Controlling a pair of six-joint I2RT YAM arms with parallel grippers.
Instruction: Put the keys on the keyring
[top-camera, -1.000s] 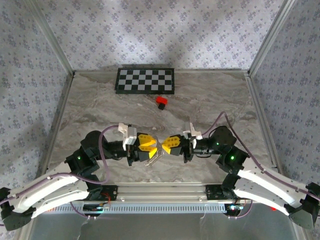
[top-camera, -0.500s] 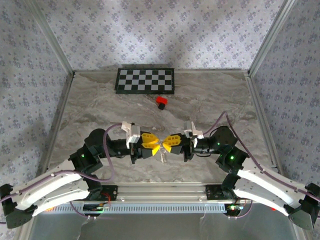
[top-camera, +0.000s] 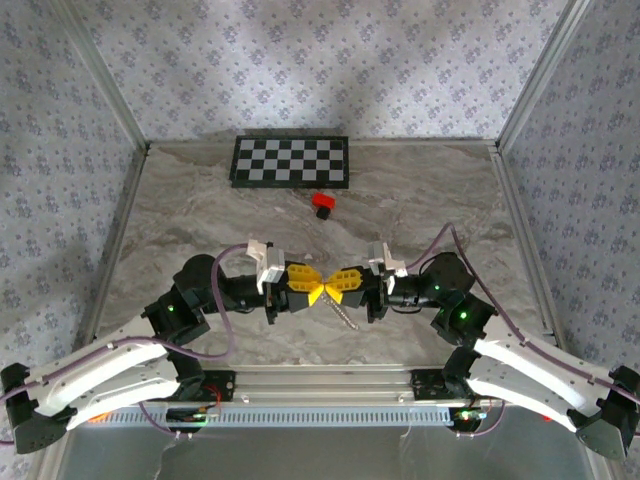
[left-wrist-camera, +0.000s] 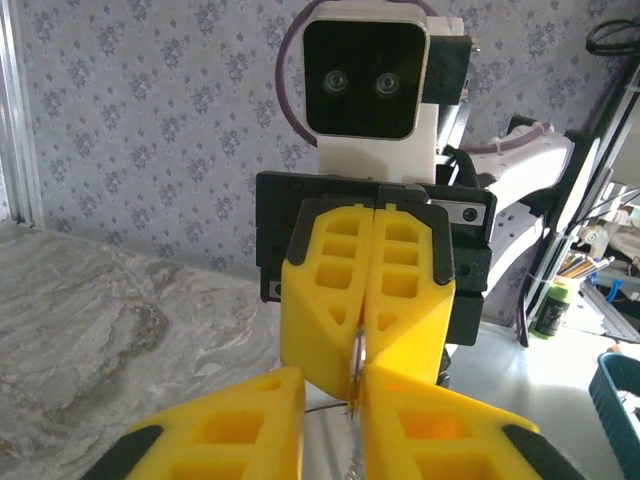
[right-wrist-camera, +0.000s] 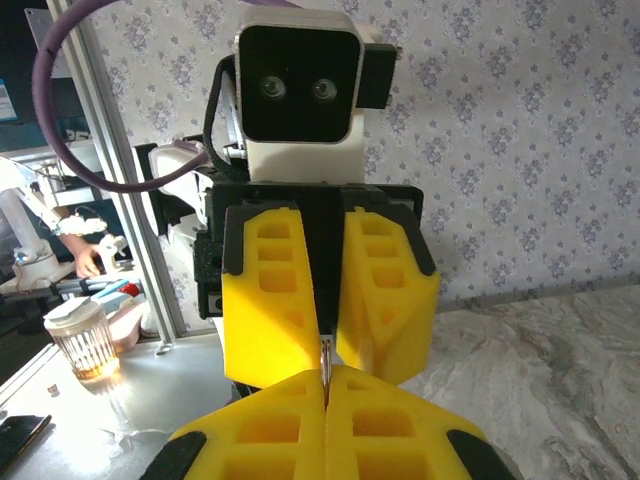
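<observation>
Silver keyring (top-camera: 345, 317) now hangs under the meeting tips, over near-edge centre of table (top-camera: 200, 220), swung twd R side vs 1 s ago | L gripper (left-wrist-camera: 332, 378) moved in tip-to-tip, jaws narrowed to a slit round the metal, can't tell if biting | R gripper (right-wrist-camera: 326, 375) clamped on keyring top | key not made out | judged: threading not done

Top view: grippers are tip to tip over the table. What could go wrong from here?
1. The right gripper pinches a thin metal piece by its very tips; the left gripper, jaws slightly apart around it, could knock it loose if it closes.
2. The keyring trails free below the tips, so it may swing and snag a finger.
</observation>
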